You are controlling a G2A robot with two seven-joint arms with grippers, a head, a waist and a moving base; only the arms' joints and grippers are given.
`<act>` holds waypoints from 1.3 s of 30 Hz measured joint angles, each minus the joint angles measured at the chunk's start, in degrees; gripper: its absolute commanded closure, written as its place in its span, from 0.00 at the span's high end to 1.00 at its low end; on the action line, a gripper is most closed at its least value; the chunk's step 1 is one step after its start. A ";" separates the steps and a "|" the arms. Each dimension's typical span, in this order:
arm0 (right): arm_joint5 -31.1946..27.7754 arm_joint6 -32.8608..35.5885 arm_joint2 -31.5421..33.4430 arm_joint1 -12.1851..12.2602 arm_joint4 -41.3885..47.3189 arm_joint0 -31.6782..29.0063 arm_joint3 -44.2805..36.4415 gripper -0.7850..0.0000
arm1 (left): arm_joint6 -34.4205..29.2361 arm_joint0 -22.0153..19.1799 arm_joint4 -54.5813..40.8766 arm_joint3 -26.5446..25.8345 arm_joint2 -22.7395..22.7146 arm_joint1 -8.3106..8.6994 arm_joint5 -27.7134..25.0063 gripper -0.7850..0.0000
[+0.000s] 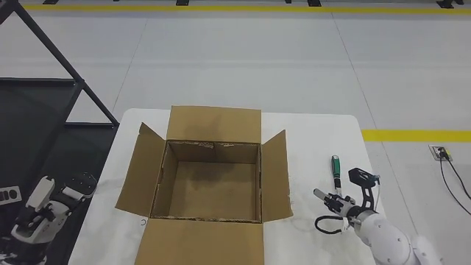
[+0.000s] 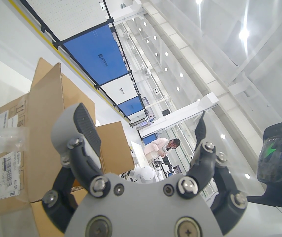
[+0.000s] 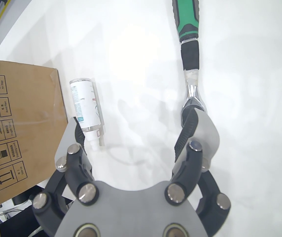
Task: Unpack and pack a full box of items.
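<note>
Box open, bottle beside, ratchet near

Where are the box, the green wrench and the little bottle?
box point(image 1: 215, 123): top view, on its far flap.
wrench point(image 3: 185, 8): right wrist view, on its green handle.
bottle point(image 3: 86, 104): right wrist view, on its label.

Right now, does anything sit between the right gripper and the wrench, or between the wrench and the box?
Nothing visible separates the right gripper from the wrench. Toward the box, a small bottle lies beside its wall.
</note>
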 measured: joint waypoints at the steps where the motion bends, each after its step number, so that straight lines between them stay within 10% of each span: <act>1: -0.41 -0.36 0.07 0.03 0.40 -0.15 -0.19 0.99 | -0.02 0.02 0.03 -0.02 -0.01 0.00 0.04 1.00; 10: -12.83 -6.22 2.42 0.38 10.38 -3.77 -2.70 1.00 | 0.14 0.06 -0.32 -0.18 -0.27 -0.04 -0.34 1.00; 23: -56.13 -2.20 6.14 2.27 41.69 -6.68 2.88 1.00 | 2.77 -0.58 -7.37 1.81 -5.06 -0.31 -2.33 1.00; 39: -53.82 -3.56 2.78 2.34 44.44 -4.98 2.64 1.00 | 3.41 -0.42 -7.68 2.65 -6.75 -0.32 -0.40 1.00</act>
